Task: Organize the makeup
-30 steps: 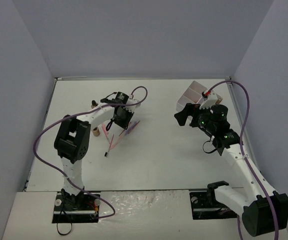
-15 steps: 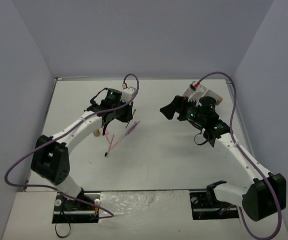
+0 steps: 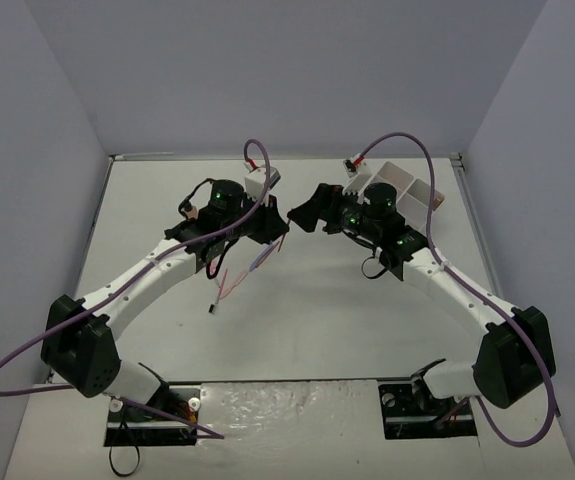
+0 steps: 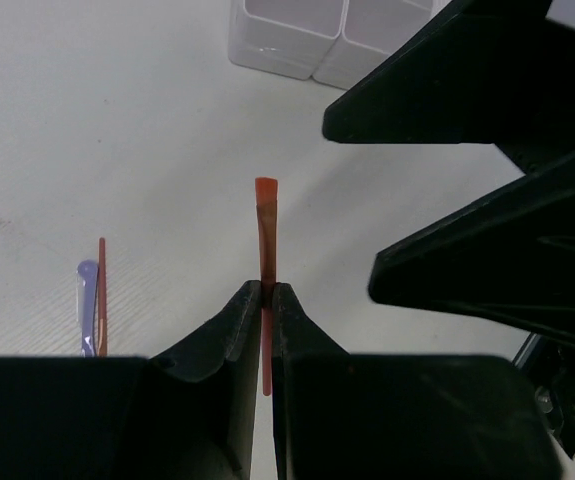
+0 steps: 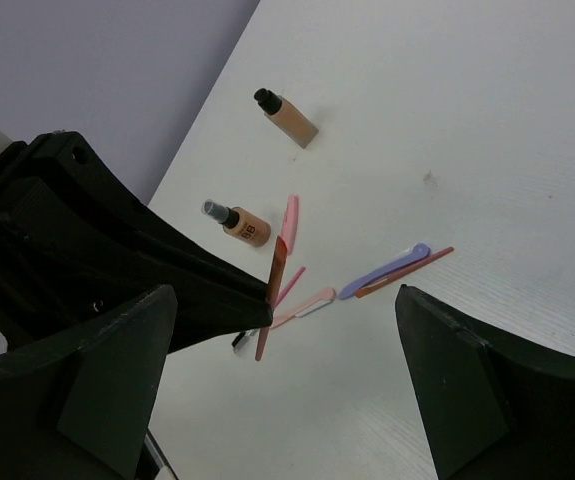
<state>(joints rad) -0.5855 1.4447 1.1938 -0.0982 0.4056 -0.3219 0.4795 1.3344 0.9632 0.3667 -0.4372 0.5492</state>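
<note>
My left gripper point(image 4: 265, 288) is shut on a thin orange pencil point(image 4: 265, 235) and holds it upright above the table; it also shows in the top view point(image 3: 275, 228). My right gripper point(image 3: 302, 213) is wide open and empty, facing the left gripper at close range. In the right wrist view the gripper point(image 5: 285, 300) frames the held pencil point(image 5: 277, 275). On the table below lie two tan bottles with dark caps point(image 5: 289, 117) point(image 5: 239, 224), a pink stick point(image 5: 289, 222), a purple tool point(image 5: 382, 270), a red pencil point(image 5: 412, 268) and a pale pink tool point(image 5: 302, 303).
The white compartment tray point(image 3: 407, 185) stands at the back right, and its edge shows in the left wrist view point(image 4: 292, 45). The right gripper's black fingers point(image 4: 487, 270) fill the right of that view. Grey walls enclose the table.
Both arms have swung toward the middle. The left gripper moved right and away from the pencils on the table; the right gripper moved left from the tray until it faces the left one.
</note>
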